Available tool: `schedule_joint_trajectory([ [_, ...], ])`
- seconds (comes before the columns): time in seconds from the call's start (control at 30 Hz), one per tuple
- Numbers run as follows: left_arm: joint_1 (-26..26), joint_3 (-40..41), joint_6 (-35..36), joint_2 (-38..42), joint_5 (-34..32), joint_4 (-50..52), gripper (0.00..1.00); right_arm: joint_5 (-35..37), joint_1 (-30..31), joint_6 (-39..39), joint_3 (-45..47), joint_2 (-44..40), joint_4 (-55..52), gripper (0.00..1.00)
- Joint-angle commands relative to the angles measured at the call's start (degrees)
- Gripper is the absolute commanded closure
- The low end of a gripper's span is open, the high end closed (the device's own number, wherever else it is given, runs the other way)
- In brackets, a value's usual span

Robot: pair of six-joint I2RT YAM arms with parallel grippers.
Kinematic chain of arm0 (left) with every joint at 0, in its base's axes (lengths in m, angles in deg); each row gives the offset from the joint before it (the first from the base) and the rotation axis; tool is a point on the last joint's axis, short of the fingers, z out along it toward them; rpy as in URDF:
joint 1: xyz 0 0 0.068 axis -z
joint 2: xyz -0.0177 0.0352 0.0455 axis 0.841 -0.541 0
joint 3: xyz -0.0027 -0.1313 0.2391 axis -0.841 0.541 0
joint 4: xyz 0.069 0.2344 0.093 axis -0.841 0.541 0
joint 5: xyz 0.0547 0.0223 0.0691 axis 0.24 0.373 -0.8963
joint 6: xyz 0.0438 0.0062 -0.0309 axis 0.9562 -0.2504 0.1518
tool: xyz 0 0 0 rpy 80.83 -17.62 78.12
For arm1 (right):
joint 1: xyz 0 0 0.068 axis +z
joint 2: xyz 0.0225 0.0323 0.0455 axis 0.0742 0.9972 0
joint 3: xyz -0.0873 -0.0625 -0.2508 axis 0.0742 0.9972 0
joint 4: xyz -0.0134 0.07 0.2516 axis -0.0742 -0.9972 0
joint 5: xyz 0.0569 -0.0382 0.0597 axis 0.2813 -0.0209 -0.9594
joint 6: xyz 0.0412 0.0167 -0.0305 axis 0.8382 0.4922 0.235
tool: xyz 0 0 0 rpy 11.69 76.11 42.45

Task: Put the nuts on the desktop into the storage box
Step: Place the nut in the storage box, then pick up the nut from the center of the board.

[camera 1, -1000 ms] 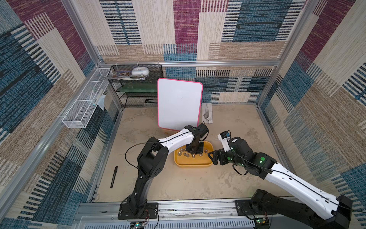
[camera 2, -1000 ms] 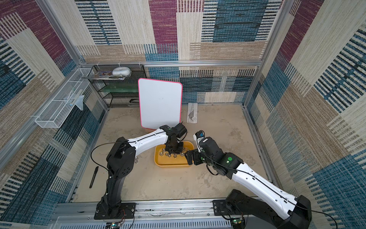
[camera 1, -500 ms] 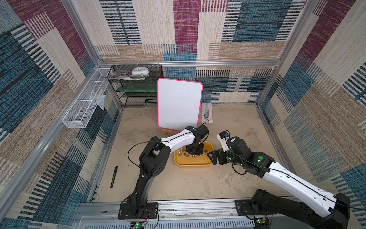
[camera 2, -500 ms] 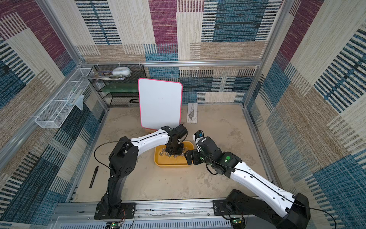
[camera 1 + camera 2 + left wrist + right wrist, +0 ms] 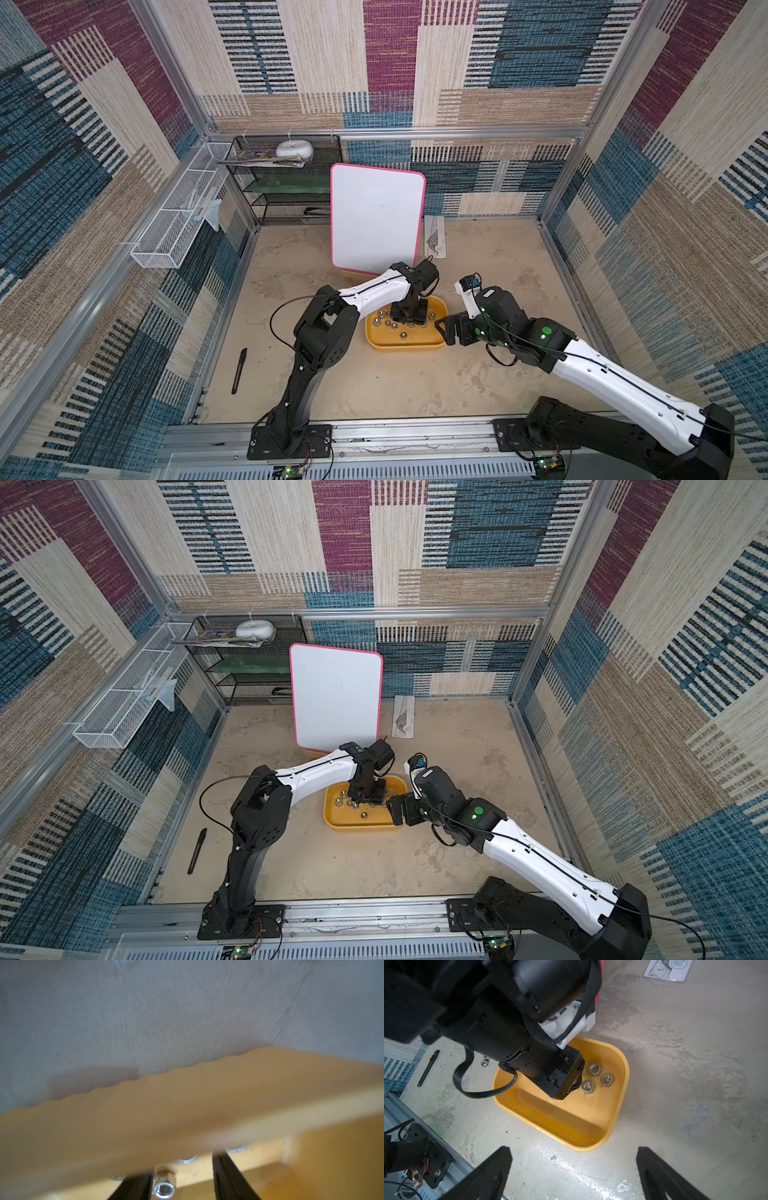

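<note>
Top views: desktop (image 5: 498, 266) fills the lower half of the frame; all work sits lower centre.
storage box (image 5: 403, 348): yellow, flat on the desktop at lower centre, within reach of both grippers.
right gripper (image 5: 575, 1167): spread wide, empty, hovering just beside the box rim; likely parked clear of the other one.
left gripper (image 5: 182, 1167): down inside the box, jaws apart, clamping nothing; kept low probably so a drop can't bounce out.
nuts (image 5: 595, 1069): most lie in the box.
loose nut (image 5: 164, 1188): between the left jaws, close against one finger, not squeezed.
stray nut (image 5: 484, 1062): on the desktop just outside the box; probably next pick.
</note>
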Motion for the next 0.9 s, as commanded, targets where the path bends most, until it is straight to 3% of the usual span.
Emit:
schedule_joint_trajectory([
  [0.0,-0.1,-0.8,0.6,2.2,-1.4,1.8,0.48,0.1,0.1,-0.5,-0.4,0.2,0.6,0.01],
  [0.4,-1.3,2.6,-0.1,10.6,-3.7,3.5,0.46,-1.2,0.1,-1.4,-0.7,2.3,3.0,0.01],
  [0.53,-2.9,6.4,-1.5,15.0,-5.9,3.4,0.26,-2.0,0.0,-1.8,-0.7,3.2,3.8,0.01],
  [0.7,-6.6,12.9,-3.3,22.5,-8.1,3.4,0.12,-3.1,0.0,-2.9,-1.4,5.3,5.0,0.01],
  [0.77,-8.6,16.3,-4.5,26.2,-8.8,3.3,0.0,-3.6,0.0,-3.7,-2.0,6.4,5.5,0.01],
  [0.87,-12.2,22.0,-6.2,31.1,-9.9,3.3,0.0,-4.3,0.1,-4.4,-2.8,8.0,6.3,0.01],
])
